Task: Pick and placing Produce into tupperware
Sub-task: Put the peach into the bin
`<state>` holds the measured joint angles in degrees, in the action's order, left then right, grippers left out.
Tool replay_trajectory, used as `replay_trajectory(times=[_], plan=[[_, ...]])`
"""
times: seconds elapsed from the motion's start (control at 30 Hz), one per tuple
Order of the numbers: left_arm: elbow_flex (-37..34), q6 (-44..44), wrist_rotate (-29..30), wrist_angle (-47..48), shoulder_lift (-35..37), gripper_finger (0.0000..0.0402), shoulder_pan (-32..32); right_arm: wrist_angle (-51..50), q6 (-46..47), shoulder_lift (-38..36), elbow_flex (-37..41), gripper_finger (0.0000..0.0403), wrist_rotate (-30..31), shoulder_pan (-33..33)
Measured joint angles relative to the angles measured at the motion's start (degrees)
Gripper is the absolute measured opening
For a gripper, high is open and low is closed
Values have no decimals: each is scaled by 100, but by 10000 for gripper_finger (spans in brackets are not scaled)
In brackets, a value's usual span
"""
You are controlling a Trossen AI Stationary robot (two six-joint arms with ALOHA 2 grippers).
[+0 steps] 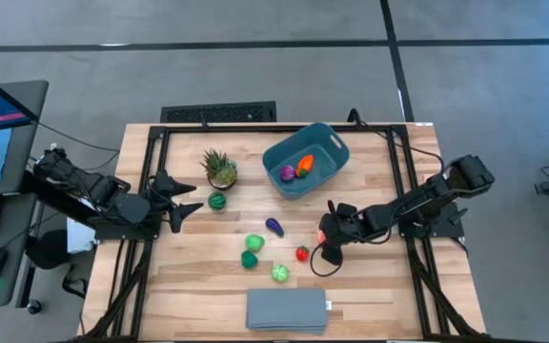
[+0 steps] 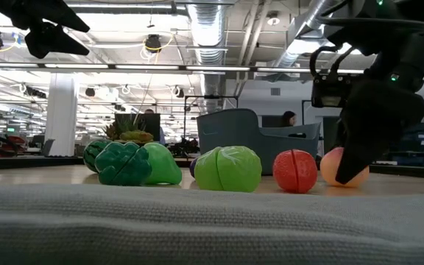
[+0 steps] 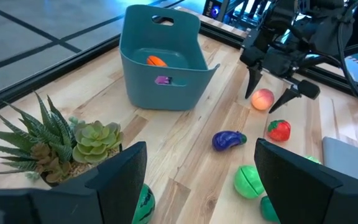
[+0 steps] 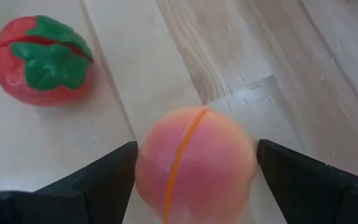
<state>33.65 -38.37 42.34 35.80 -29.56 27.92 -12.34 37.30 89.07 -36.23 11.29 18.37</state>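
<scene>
A pink-orange peach (image 4: 194, 165) of the produce lies on the wooden table, and my right gripper (image 1: 325, 240) stands open over it, slanting down, one finger close on each side. A red strawberry (image 4: 42, 59) lies beside it. A purple eggplant (image 1: 274, 227) and several green pieces (image 1: 254, 243) rest mid-table. The teal tupperware (image 1: 305, 159) stands at the far middle with a purple piece (image 1: 288, 172) and an orange piece (image 1: 305, 165) inside. My left gripper (image 1: 191, 197) hangs open at the left, above the table.
A spiky potted plant (image 1: 219, 169) stands left of the tupperware, with a dark green round piece (image 1: 217, 201) next to it. A flat grey slab (image 1: 287, 310) lies at the near edge. Bare wood shows right of the peach.
</scene>
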Motion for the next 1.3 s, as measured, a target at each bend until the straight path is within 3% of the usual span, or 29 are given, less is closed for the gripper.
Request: replay_trajectory(times=[0.2,0.57,1.3], plan=[[0,-20,-2,46,-1,286,1,-7,102,1,4,346,76,0],[2,-42,-33,47,0,286,2,-50,193,5,12,283,107,-4],[0,-79,-37,45,-2,286,2,-48,298,-86,31,281,56,-9]])
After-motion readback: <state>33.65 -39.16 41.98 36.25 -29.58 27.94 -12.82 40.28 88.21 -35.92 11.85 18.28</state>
